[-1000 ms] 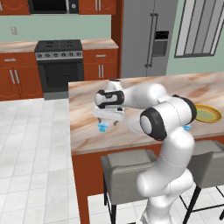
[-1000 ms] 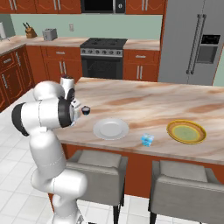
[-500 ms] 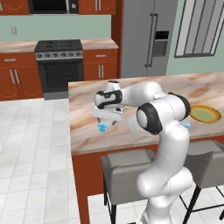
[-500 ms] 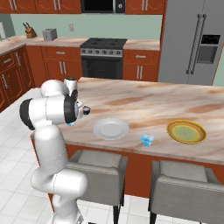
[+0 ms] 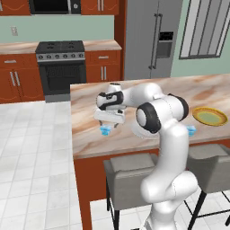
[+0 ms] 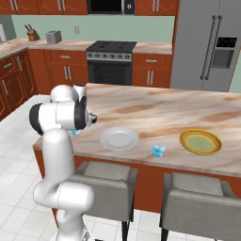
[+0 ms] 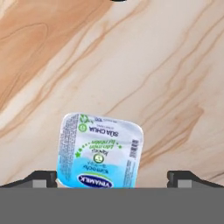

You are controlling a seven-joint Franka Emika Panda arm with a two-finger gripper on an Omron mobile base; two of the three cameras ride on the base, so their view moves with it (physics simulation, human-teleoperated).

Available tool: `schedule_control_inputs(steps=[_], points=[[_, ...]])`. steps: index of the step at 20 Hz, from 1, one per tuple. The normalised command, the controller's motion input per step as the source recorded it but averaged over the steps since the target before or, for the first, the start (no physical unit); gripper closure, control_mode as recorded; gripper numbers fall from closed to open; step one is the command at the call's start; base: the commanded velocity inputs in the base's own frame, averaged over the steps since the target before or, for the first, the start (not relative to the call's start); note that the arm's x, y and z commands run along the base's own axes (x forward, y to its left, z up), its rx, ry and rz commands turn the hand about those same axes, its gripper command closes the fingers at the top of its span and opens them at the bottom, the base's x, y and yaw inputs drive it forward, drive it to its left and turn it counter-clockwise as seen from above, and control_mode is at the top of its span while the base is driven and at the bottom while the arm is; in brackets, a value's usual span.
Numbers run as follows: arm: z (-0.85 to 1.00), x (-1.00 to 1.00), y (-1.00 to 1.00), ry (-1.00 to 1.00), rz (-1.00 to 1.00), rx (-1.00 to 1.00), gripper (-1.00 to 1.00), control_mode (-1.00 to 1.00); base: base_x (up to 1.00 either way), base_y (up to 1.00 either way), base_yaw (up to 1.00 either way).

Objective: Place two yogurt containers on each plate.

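Two light blue yogurt containers stand on the marble tabletop (image 6: 155, 110). One of them, the near yogurt cup (image 7: 99, 151), sits just under the gripper (image 7: 113, 178) toward the left end of the tabletop; in the hand view its foil lid faces straight up at the camera, so the cup stands upright. That lid is a rounded square, slightly wider than deep, with its wider side running across between the two finger tips (image 7: 43, 178); the dark blue brand oval lies at the edge nearest the fingers and the printed text reads upside down. The fingers are spread wide, one on either side of the cup and clear of it, so nothing is grasped. In the left base view the same cup (image 5: 105, 130) shows as a small blue spot just below the downward-pointing gripper (image 5: 109, 122), near the front edge. The second yogurt cup (image 6: 158, 150) stands upright near the front edge too, between the white-grey plate (image 6: 119, 138) and the yellow-rimmed plate (image 6: 201, 141), well apart from the gripper; which way its label faces is too small to tell. Both plates lie flat with nothing on them, the white-grey one nearer the arm, the yellow-rimmed one with its greenish centre farther toward the right end. Two grey stools (image 6: 103, 179) stand in front of the tabletop.
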Motion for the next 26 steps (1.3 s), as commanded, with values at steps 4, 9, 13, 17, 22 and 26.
schedule_control_inputs(steps=[4, 9, 13, 17, 22, 26], points=[[-0.12, 0.28, 0.03, 0.09, 0.0, 0.0, -1.0, -1.0, 0.0, 0.0, 0.0], [-0.12, 0.13, 0.06, 0.08, 0.0, 0.0, -1.0, -1.0, 0.0, 0.0, 0.0], [-0.09, 0.0, 0.1, 0.0, 0.0, 0.0, -1.0, -1.0, 0.0, 0.0, 0.0], [-0.07, 0.0, 0.1, 0.0, 0.0, 0.0, -1.0, -1.0, 0.0, 0.0, 0.0], [-0.1, 0.0, 0.04, 0.0, 0.0, 0.0, -1.0, -1.0, 0.0, 0.0, 0.0], [-0.11, 0.0, 0.0, 0.0, 0.0, 0.0, -1.0, -1.0, 0.0, 0.0, 0.0]])
